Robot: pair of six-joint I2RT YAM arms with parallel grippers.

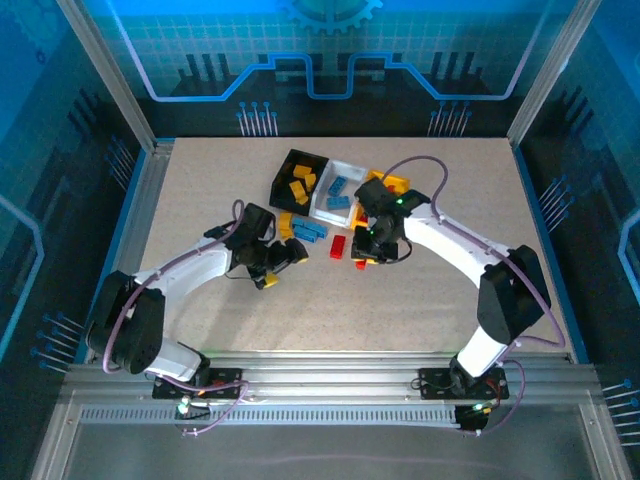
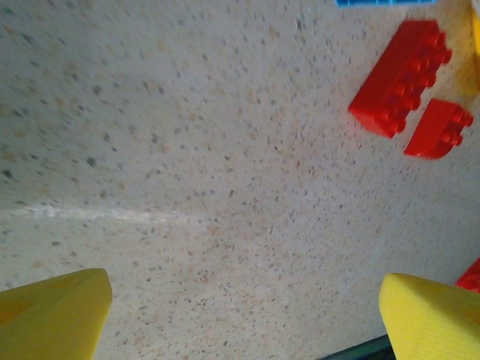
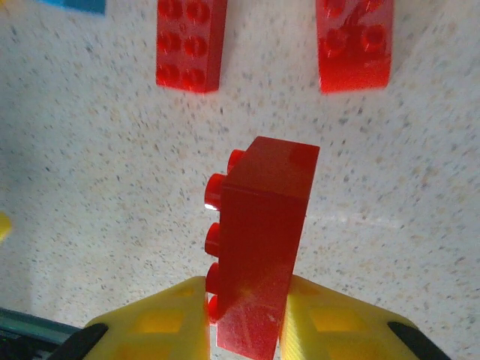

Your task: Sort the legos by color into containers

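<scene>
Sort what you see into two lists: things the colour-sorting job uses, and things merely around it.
Job: red legos, blue legos, yellow legos, black bin, white bin, yellow bin.
Just around: table, metal frame, blue backdrop.

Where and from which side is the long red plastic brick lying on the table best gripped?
Grip the long red plastic brick across its narrow width, jaws on the two long parallel sides, coming down from above, since it lies flat.
</scene>
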